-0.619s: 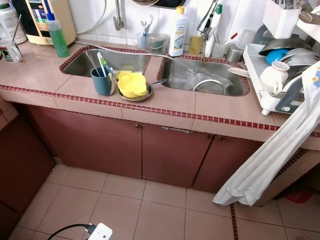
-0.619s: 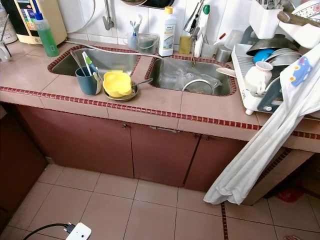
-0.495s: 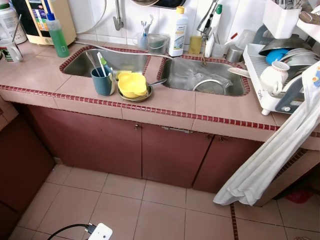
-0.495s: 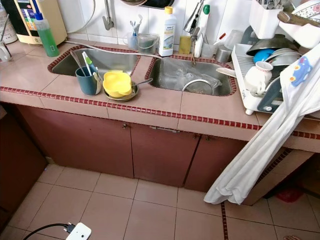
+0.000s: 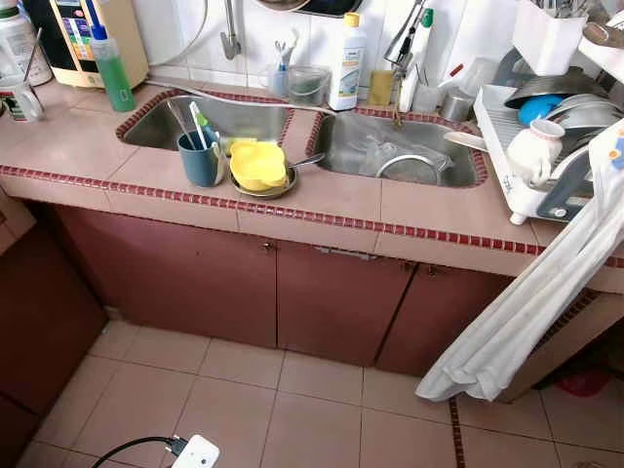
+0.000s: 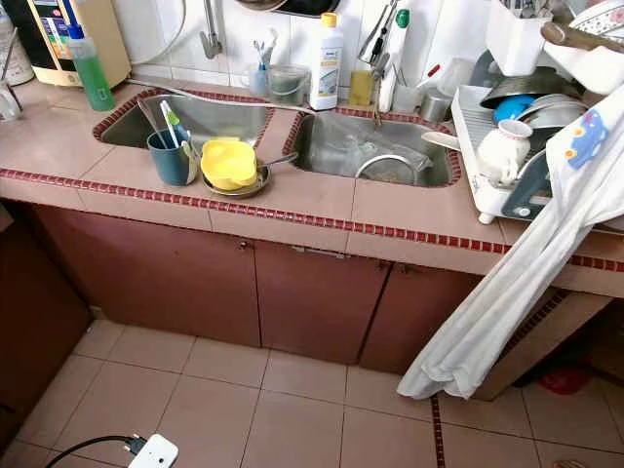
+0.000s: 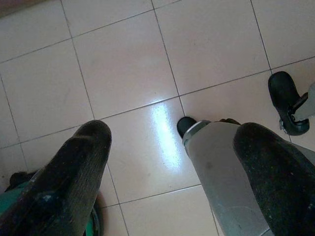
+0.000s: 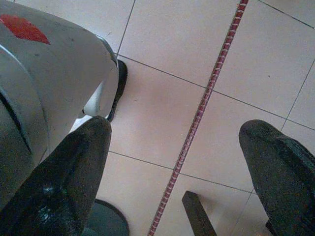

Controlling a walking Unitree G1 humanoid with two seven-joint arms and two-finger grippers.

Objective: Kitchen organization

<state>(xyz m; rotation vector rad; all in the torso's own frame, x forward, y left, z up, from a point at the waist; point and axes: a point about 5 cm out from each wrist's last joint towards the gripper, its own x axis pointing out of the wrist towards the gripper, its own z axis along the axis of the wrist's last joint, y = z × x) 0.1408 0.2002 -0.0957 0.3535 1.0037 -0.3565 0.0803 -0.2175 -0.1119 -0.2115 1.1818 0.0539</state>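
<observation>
Head view: pink tiled counter (image 5: 322,195) with two steel sinks. A blue cup (image 5: 201,159) holding a toothbrush stands on the counter in front of the left sink (image 5: 210,119), touching a yellow bowl (image 5: 258,164) that sits in a small pan (image 5: 283,183). The right sink (image 5: 395,146) holds a round metal strainer and clear plastic. A white bottle (image 5: 347,60) stands against the back wall between the sinks, a green bottle (image 5: 112,68) far left. A dish rack (image 5: 531,156) on the right carries a white mug and plates; a white cloth (image 5: 531,302) hangs off it toward the floor.

Left wrist view: arm hangs down, left gripper (image 7: 177,167) aimed at the floor tiles (image 7: 123,64), fingers wide apart, empty; the robot's own wheeled base below.

Right wrist view: arm hangs down, right gripper (image 8: 179,167) spread wide over tiles, holding nothing; red grout line (image 8: 206,93) between the fingers.
</observation>
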